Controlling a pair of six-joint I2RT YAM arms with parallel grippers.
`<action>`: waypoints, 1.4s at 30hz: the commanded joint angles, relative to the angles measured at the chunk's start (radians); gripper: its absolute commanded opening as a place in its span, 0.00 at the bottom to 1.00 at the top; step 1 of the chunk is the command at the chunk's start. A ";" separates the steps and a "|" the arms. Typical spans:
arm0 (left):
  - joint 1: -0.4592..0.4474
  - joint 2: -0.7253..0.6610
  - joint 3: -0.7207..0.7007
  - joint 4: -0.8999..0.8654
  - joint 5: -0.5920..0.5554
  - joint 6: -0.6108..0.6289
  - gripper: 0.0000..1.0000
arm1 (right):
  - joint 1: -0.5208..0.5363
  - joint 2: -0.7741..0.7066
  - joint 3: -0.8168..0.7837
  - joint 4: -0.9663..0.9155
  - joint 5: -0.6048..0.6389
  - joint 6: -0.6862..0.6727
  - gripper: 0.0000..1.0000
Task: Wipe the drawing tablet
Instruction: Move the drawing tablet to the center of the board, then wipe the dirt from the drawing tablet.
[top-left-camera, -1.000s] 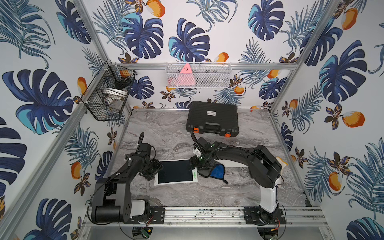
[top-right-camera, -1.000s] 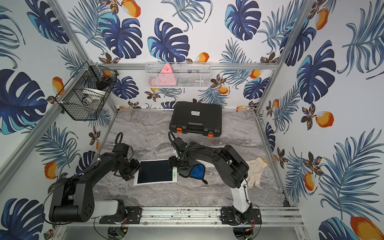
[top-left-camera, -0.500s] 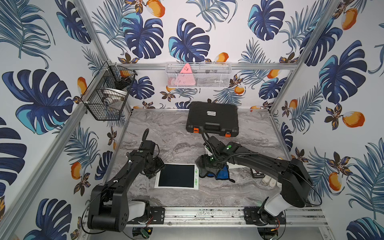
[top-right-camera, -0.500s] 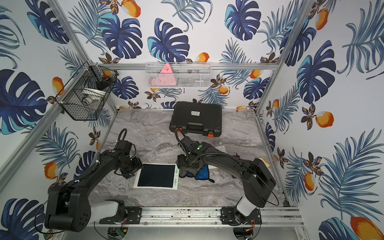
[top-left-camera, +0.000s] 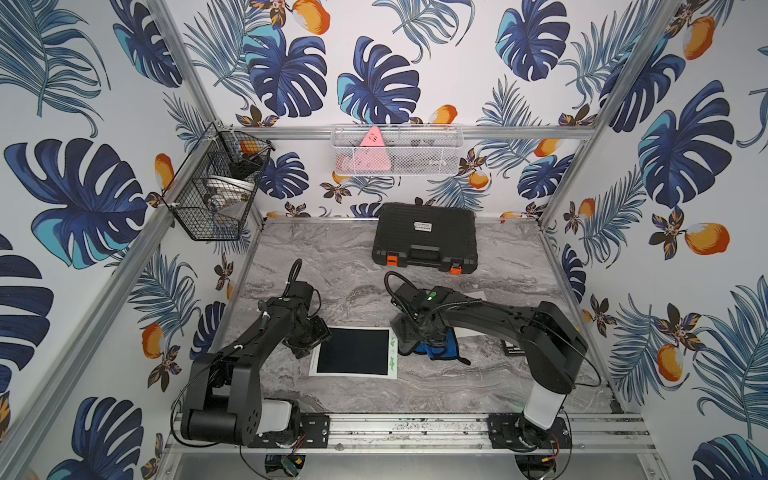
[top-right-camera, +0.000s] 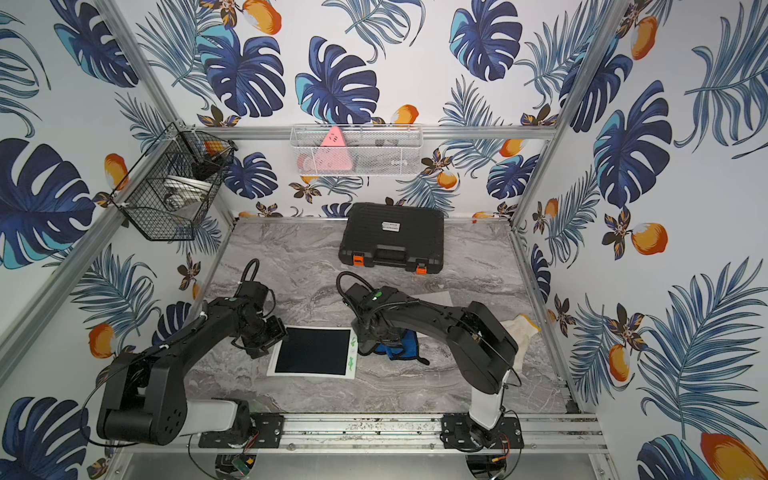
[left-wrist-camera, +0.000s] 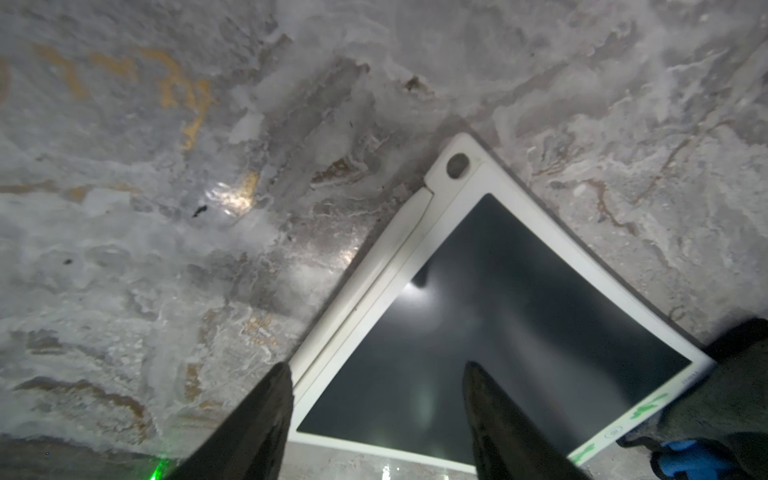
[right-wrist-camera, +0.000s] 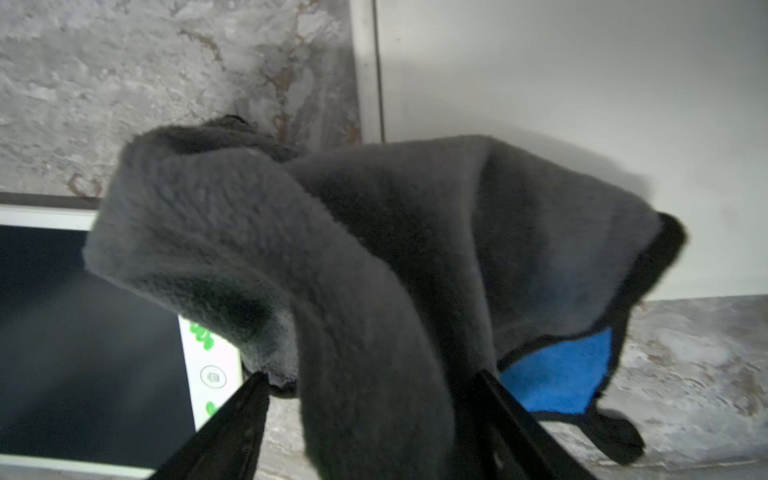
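Observation:
The drawing tablet (top-left-camera: 352, 352) (top-right-camera: 312, 351), white-framed with a dark screen, lies flat on the marble table. My left gripper (top-left-camera: 308, 337) (left-wrist-camera: 376, 365) is open at its left end, one finger beside the frame and one above the screen (left-wrist-camera: 498, 311). A grey and blue cloth (top-left-camera: 440, 347) (top-right-camera: 400, 348) is bunched on the table at the tablet's right edge. My right gripper (top-left-camera: 415, 336) (right-wrist-camera: 370, 375) is open astride the cloth (right-wrist-camera: 332, 249), with bare marble showing between one finger and the fabric.
A black case (top-left-camera: 424, 237) lies at the back. A white sheet (top-left-camera: 473, 297) lies under the right arm, a small black card (top-left-camera: 513, 347) beside it. A white glove (top-right-camera: 519, 328) lies at the right. A wire basket (top-left-camera: 216, 187) and a mesh shelf (top-left-camera: 395, 149) hang on the walls.
The right arm has moved a little to the right, and the cloth is still at the tablet's right edge. Its jaws have widened. The left gripper has stayed at the tablet's left end.

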 joint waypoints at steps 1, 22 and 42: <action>0.013 0.024 -0.002 0.020 -0.017 0.022 0.68 | 0.016 0.051 0.021 0.000 0.005 0.021 0.78; 0.036 0.088 -0.055 0.086 -0.006 -0.001 0.37 | 0.016 -0.229 0.030 -0.149 0.171 -0.062 0.00; -0.036 0.070 -0.088 0.082 -0.056 -0.033 0.21 | 0.075 -0.035 0.036 0.104 -0.107 -0.049 0.00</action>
